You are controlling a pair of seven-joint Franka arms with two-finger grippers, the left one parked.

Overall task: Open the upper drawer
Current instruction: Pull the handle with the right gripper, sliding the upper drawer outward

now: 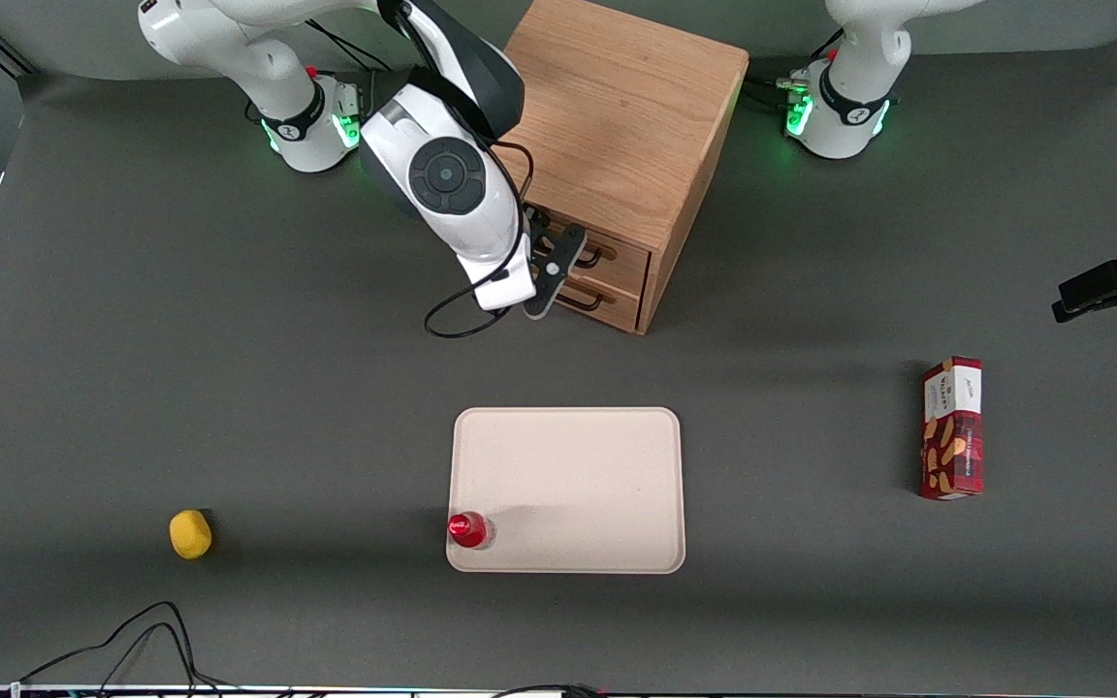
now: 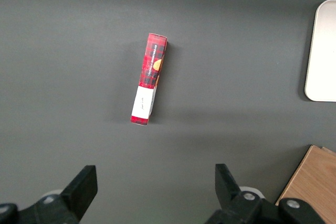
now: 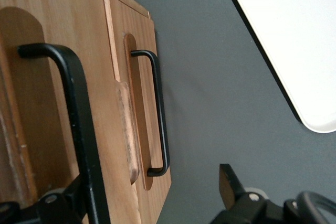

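Dark grey table (image 1: pixel 229 339) is carrying a wooden cabinet (image 1: pixel 617 126). Gripper (image 1: pixel 558 267) is sitting at the upper drawer (image 1: pixel 617 260), fingers spread open around its handle (image 3: pixel 79 129), not clamping.

The white working arm (image 1: pixel 447 184) bends down over the table, and its black two-finger gripper (image 1: pixel 551 271) sits at the low end of it. The gripper's fingers (image 3: pixel 228 182) are spread apart, one on each side of a thin black wire bar (image 3: pixel 79 124). The white wrist is just above the gripper, and a black cable (image 1: pixel 457 315) loops down beside it.
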